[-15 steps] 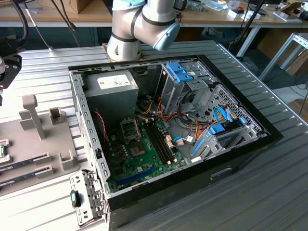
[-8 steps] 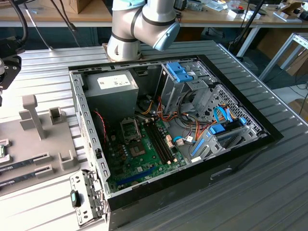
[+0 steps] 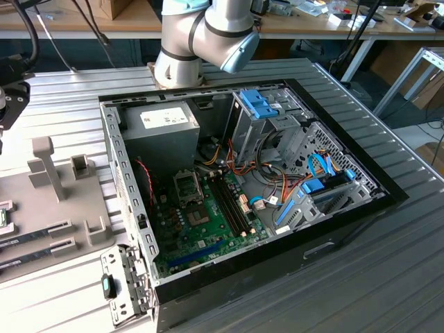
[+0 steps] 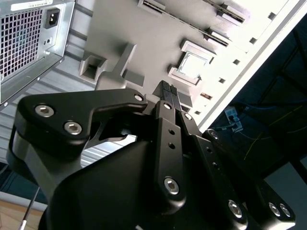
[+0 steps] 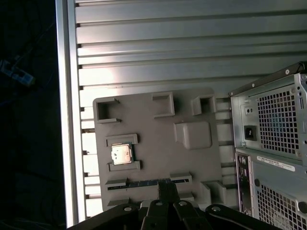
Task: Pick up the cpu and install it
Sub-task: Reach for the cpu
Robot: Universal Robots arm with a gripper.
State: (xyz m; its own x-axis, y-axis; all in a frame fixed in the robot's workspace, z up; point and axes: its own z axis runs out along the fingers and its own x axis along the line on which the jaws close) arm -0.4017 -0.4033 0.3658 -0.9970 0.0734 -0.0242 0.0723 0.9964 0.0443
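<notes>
Silvery cpu (image 5: pixel 121 154), one, on grey tray (image 5: pixel 158 129)

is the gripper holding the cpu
No, in the first wrist view the cpu lies in its slot on the grey tray, apart from the gripper.

Open black metal computer case (image 3: pixel 291 253) on ribbed grey metal table (image 3: pixel 388 277); grey plastic fixture plate (image 3: pixel 83 201) at its nine o'clock.
</notes>
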